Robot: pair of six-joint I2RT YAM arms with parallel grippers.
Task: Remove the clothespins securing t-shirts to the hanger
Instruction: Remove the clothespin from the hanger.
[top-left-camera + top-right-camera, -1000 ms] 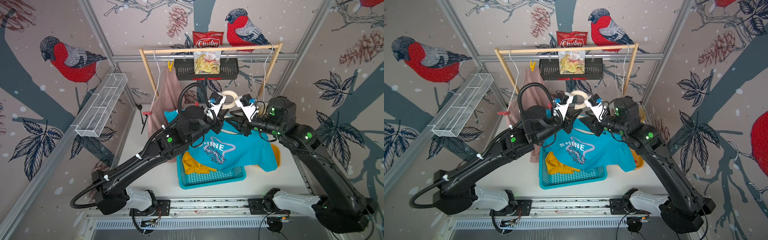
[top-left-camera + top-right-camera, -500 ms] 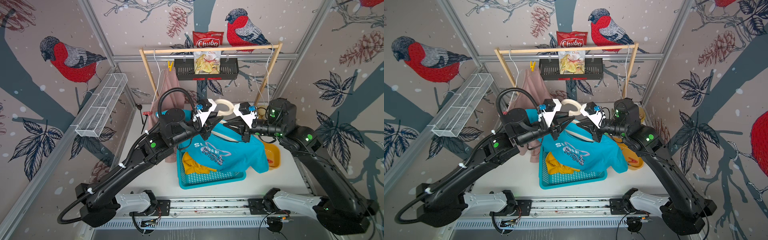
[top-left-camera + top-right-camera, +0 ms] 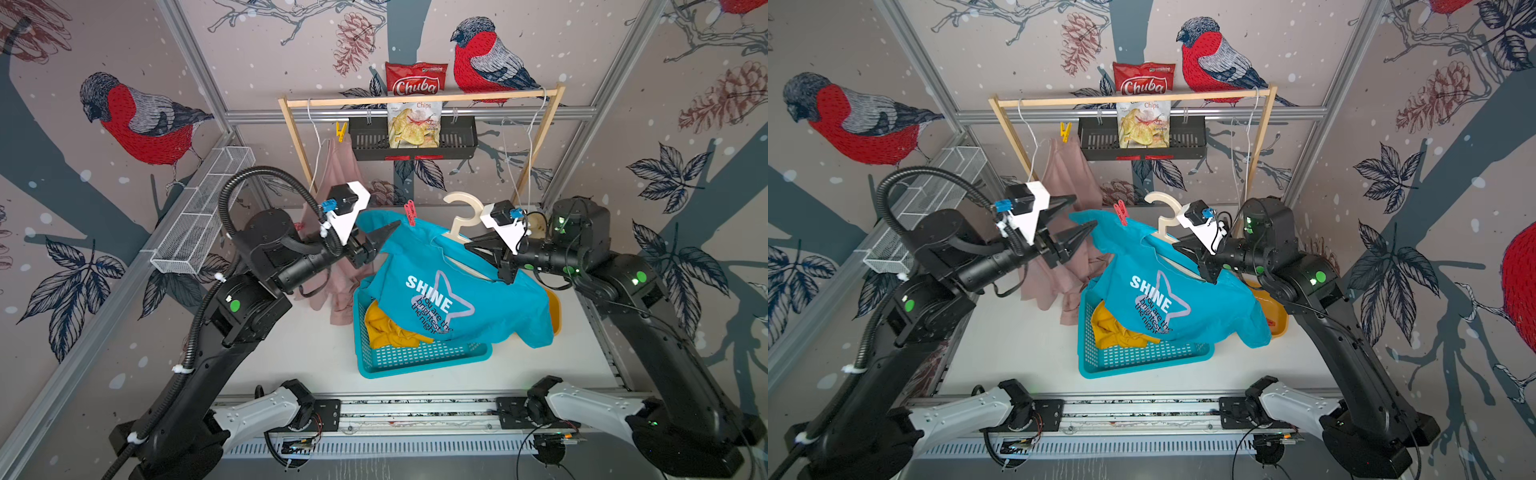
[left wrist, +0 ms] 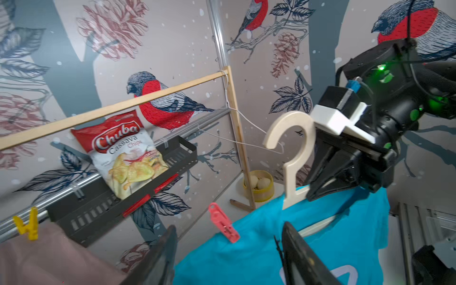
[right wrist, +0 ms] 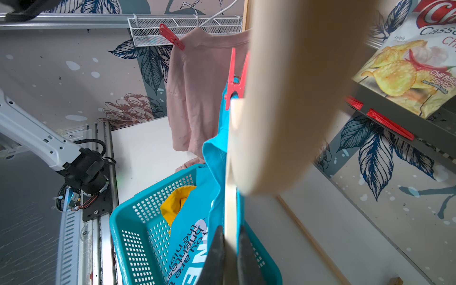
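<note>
My right gripper (image 5: 230, 232) is shut on the cream wooden hanger (image 3: 463, 216) and holds it over the basket. The teal t-shirt (image 3: 449, 291) hangs from it. A red clothespin (image 4: 223, 223) pins the shirt's shoulder to the hanger. My left gripper (image 3: 1086, 212) is open just beside that shoulder, and the pin shows between its fingers in the left wrist view. The pink t-shirt (image 3: 340, 174) hangs from the rail with a yellow clothespin (image 3: 340, 131) and a red clothespin (image 5: 170, 35) on it. The yellow t-shirt (image 3: 386, 328) lies in the basket.
A teal basket (image 3: 415, 357) stands mid-table under the shirt. At the back stands a wooden rail (image 3: 415, 99), with a black shelf (image 3: 457, 141) holding a chips bag behind it. A wire basket (image 3: 199, 220) hangs on the left wall. A yellow bowl (image 3: 1277, 316) sits at the right.
My left gripper has opened and drawn back to the left, off the hanger, to the teal shirt's shoulder. The right gripper has shut on the hanger and holds it alone.
</note>
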